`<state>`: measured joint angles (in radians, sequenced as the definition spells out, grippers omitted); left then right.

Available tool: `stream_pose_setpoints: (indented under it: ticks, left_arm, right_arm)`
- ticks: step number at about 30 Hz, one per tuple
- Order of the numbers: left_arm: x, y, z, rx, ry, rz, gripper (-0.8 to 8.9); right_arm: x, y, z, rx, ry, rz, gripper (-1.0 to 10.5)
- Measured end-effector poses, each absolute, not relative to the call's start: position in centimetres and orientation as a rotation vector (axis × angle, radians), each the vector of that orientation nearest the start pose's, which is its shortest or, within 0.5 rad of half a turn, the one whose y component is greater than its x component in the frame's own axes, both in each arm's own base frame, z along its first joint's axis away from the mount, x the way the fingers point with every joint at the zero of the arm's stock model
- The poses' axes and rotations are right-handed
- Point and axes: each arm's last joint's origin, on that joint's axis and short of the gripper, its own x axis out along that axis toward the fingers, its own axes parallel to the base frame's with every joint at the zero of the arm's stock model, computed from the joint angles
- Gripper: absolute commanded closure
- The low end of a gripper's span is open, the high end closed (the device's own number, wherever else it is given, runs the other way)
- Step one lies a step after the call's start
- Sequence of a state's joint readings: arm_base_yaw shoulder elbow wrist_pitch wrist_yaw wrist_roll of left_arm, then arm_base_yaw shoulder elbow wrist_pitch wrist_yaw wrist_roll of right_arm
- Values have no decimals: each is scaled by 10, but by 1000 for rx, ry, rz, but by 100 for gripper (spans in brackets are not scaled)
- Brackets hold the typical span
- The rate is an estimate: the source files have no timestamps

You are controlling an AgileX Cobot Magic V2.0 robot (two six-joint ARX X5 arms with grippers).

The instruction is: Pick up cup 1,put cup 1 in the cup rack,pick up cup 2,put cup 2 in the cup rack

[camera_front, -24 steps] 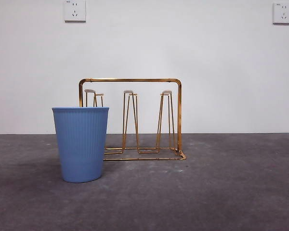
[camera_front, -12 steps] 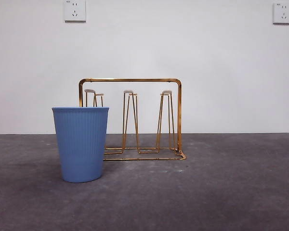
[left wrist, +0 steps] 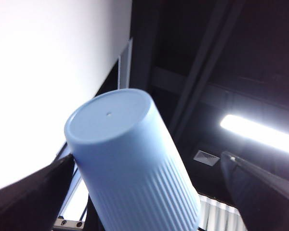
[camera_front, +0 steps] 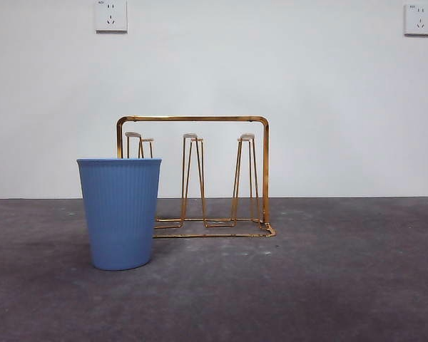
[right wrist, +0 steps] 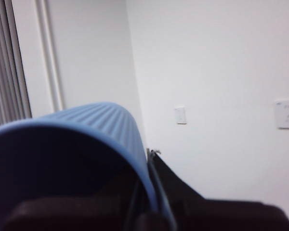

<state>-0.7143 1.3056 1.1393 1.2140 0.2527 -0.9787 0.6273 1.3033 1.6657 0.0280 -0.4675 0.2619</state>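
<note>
The gold wire cup rack (camera_front: pixel 192 178) stands on the grey table, with nothing on its pegs. A blue ribbed cup (camera_front: pixel 120 212) stands upright just in front of the rack's left end. Neither arm shows in the front view. In the left wrist view my left gripper (left wrist: pixel 144 197) is open, with a blue ribbed cup (left wrist: pixel 130 163) in front of it, base pointing away toward the ceiling. In the right wrist view my right gripper (right wrist: pixel 147 192) is shut on the rim of the same blue ribbed cup (right wrist: pixel 82 130), whose dark opening faces the camera. I cannot tell which is cup 1 or cup 2.
A white wall with two sockets (camera_front: pixel 110 16) (camera_front: pixel 419 19) rises behind the table. Grey tabletop (camera_front: pixel 342 271) stretches to the right of the rack and in front of it. Ceiling lights (left wrist: pixel 260 134) show in the left wrist view.
</note>
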Motion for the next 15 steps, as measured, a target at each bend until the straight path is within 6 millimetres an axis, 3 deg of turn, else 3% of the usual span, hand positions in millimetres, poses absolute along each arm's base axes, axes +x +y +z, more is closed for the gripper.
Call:
stream_pose_setpoints:
  ticks: [4,15]
  left_arm:
    - [185,-170,459,-1056,-554,-1333,149]
    - [186,-170,459,-1074,-558,-1304,501]
  right_arm:
    - [194,166,532,267,-241,1156,961]
    - [198,174,526,253,-223,1169,961]
